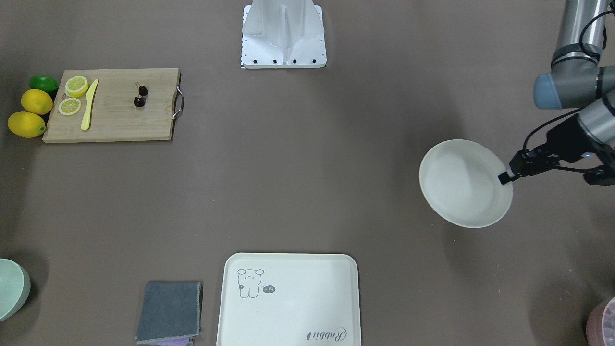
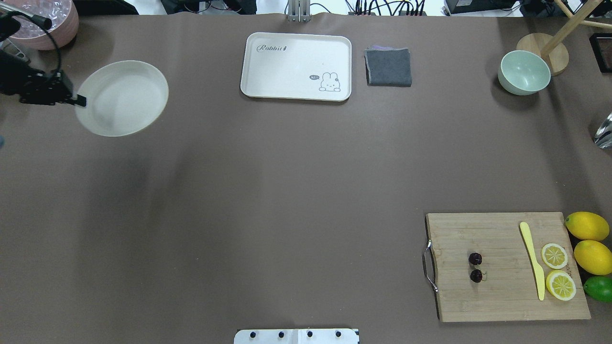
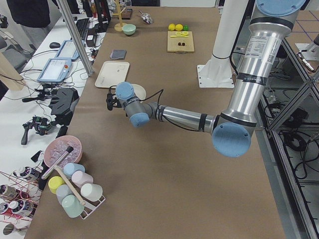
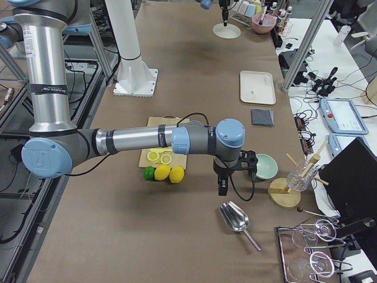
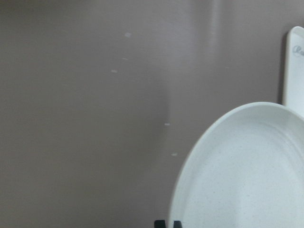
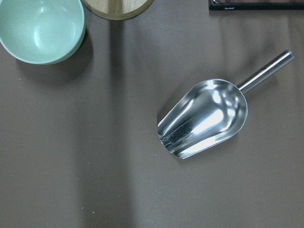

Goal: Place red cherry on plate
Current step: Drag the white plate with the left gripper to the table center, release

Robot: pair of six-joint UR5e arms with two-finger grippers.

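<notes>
The red cherry, two tiny dark fruits joined by stems, lies on the wooden cutting board at the robot's right. Far across the table, the round cream plate is at the robot's left. My left gripper is shut on the plate's rim; its black fingertips sit close together at the edge. My right gripper shows only in the exterior right view, pointing down beside the lemons, and it is wide open.
A rabbit-print tray, grey cloth and pale green bowl line the far edge. A metal scoop lies under the right wrist. Lemons, lemon slices and a yellow knife are at the board's outer end.
</notes>
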